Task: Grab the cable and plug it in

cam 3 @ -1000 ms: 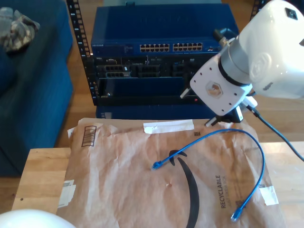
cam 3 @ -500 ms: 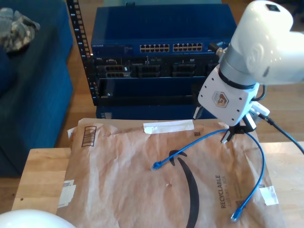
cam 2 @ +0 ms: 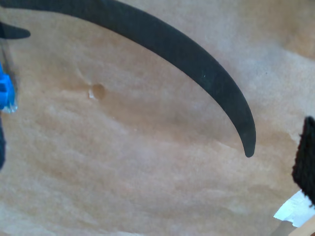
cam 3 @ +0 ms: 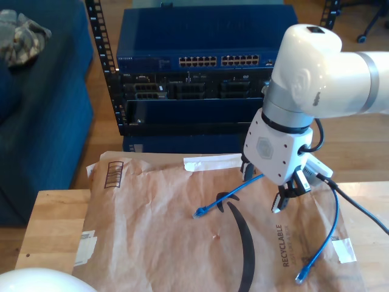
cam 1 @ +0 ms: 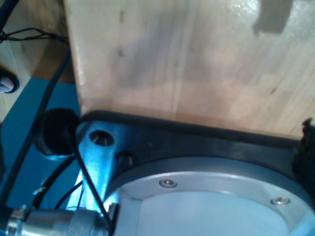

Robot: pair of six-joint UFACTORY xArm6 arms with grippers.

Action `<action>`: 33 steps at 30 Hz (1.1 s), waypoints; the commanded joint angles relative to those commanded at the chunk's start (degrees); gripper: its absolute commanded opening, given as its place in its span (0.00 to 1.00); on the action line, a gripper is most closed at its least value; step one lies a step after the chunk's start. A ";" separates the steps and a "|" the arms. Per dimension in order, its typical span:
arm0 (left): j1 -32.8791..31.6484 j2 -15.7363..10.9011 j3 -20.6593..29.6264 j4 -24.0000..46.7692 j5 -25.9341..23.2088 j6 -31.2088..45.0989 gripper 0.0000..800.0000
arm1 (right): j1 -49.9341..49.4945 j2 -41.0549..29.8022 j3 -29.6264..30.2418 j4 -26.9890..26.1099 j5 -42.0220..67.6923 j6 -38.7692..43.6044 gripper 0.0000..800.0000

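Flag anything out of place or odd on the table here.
Nothing looks damaged. The blue cable lies loose in a curve on the brown paper mailer, both plugs free. The mailer is wrinkled and patched with white tape.

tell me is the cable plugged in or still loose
Loose: the cable lies on the brown mailer, both plugs free, one plug mid-mailer, the other near its edge.

Brown paper mailer point(cam 2: 147, 162) with a curved black printed stripe point(cam 2: 197, 64); the cable point(cam 2: 6, 93) plug at an edge.
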 joint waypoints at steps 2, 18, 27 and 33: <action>0.00 0.00 0.00 0.00 0.00 0.00 1.00 | 1.49 2.02 0.09 -0.18 -0.35 0.88 1.00; 0.00 0.53 0.00 0.00 0.09 0.00 1.00 | 5.01 15.38 -0.88 -0.53 -17.85 5.27 0.99; 0.00 0.53 0.00 0.00 0.09 -0.09 1.00 | 5.98 23.91 -8.70 -5.19 -17.67 5.19 0.99; 0.00 0.53 0.00 0.00 0.09 -0.09 1.00 | 5.71 25.32 -8.88 -7.30 -17.67 5.27 0.94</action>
